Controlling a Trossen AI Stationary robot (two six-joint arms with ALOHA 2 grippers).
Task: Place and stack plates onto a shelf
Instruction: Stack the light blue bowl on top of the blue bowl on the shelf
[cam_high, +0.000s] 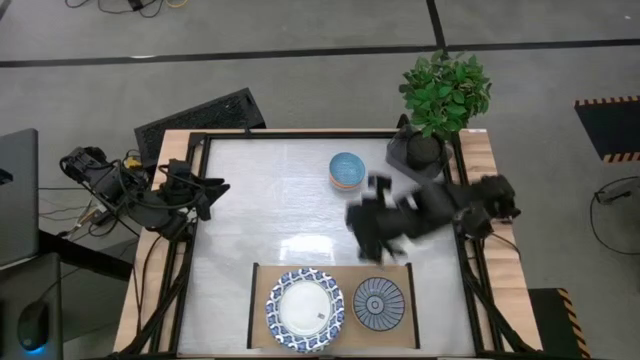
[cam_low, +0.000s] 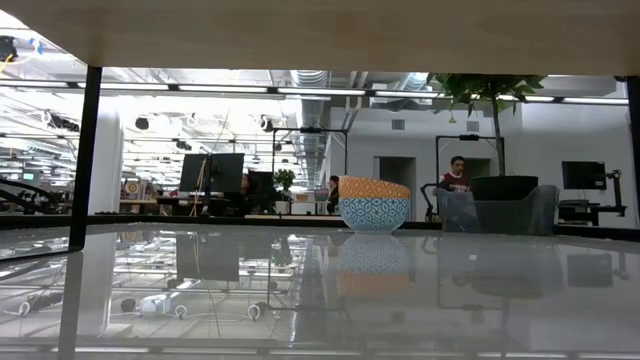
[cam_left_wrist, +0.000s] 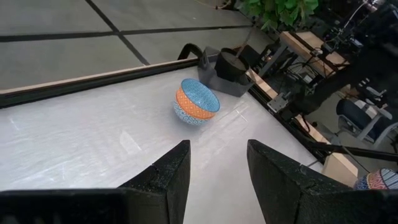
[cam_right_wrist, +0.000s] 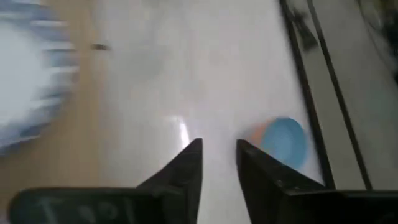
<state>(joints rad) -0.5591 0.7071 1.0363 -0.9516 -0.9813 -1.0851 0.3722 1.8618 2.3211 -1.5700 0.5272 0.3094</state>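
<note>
In the high view a plate (cam_high: 305, 310) with a blue-and-white rim and white centre lies flat on the left half of the light-wood shelf (cam_high: 262, 285). I cannot tell whether it is one plate or a stack. The right wrist view shows this plate (cam_right_wrist: 25, 81) blurred. A smaller round dish (cam_high: 380, 303), blue-patterned all over, lies next to it on the shelf. My right gripper (cam_high: 360, 228) hovers blurred just beyond the shelf's far edge, open and empty (cam_right_wrist: 219, 158). My left gripper (cam_high: 215, 187) waits open at the table's left edge (cam_left_wrist: 217, 165).
Two stacked bowls (cam_high: 347, 170), orange over blue, stand near the table's far middle (cam_left_wrist: 196, 102) (cam_low: 374, 203). A potted plant (cam_high: 440, 100) fills the far right corner. In the low view the shelf board (cam_low: 320, 30) spans overhead on black legs (cam_low: 90, 150). A person (cam_low: 457, 175) stands far behind.
</note>
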